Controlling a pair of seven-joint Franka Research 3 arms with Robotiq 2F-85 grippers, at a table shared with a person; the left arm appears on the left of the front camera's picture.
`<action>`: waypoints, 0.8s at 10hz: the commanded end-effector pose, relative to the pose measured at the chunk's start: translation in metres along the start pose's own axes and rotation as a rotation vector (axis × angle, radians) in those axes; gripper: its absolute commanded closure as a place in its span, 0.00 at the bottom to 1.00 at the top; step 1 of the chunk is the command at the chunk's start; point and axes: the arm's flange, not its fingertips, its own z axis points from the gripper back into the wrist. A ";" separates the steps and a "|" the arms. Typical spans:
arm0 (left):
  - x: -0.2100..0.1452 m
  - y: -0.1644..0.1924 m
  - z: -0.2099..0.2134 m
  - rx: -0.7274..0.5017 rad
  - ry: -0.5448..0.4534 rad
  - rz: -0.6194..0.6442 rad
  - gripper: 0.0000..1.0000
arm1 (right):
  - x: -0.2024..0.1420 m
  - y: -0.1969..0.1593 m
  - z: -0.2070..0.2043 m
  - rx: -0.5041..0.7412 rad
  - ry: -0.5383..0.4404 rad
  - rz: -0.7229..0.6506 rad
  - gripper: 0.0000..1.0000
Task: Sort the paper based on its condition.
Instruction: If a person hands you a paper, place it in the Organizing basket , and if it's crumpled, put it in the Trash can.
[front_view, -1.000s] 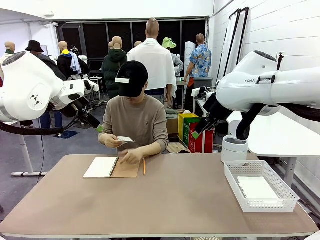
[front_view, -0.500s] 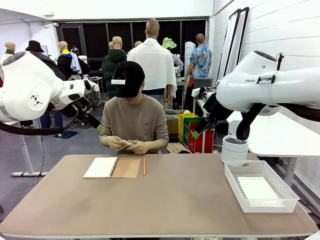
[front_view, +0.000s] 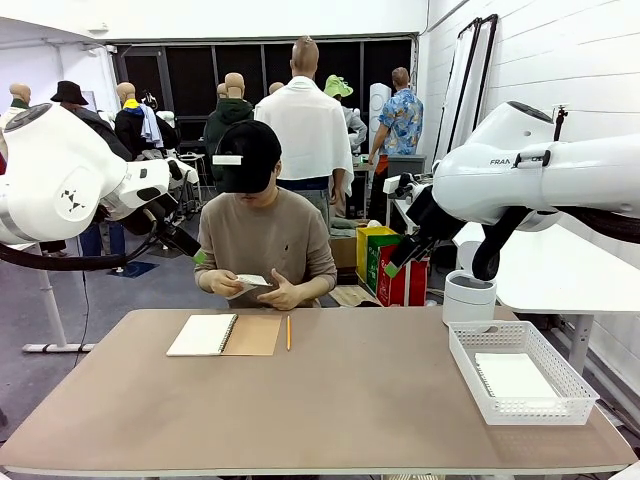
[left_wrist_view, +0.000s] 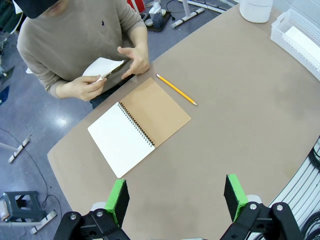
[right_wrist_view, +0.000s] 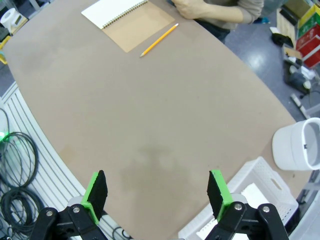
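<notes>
1. Across a shared worktop (front_view: 330, 400), a seated person in a beige sweater and black cap holds the paper (front_view: 250, 281), a thin white sheet, between the person's hands (front_view: 281, 295) at chest height, just beyond the far edge and off the surface.
2. From the left wrist camera the paper (left_wrist_view: 102, 67) shows as a pale, slightly bent leaf pinched at one edge.
3. A spiral-bound notebook (front_view: 222, 334) lies open and flat near the far edge, with a blank white page on one side of its wire coil and its brown cardboard cover on the other.
4. A slim yellow pencil (front_view: 288, 332) lies just beside the cover, apart from it.
5. A white plastic lattice basket (front_view: 575, 385) sits at the robot's right end of the worktop, with a flat white sheet (front_view: 512, 376) lying in it.
6. A white cylindrical tub (front_view: 469, 297) stands behind the basket.
7. The left fingers (left_wrist_view: 119, 196), black with green pads, are spread wide and hold nothing, high above the bare brown surface.
8. The right fingers (right_wrist_view: 95, 190) are likewise parted and empty, over the worktop's near side.
9. The worktop is matt brown with rounded corners and faint darker smudges; the floor is grey, and a white panelled wall runs along the robot's right.
</notes>
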 end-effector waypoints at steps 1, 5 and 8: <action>0.000 0.001 0.001 -0.006 -0.012 -0.002 0.00 | -0.001 0.001 0.000 0.000 0.011 -0.001 0.00; 0.000 0.001 0.001 -0.006 -0.012 -0.002 0.00 | -0.001 0.001 0.000 0.000 0.011 -0.001 0.00; 0.000 0.001 0.001 -0.006 -0.012 -0.002 0.00 | -0.001 0.001 0.000 0.000 0.011 -0.001 0.00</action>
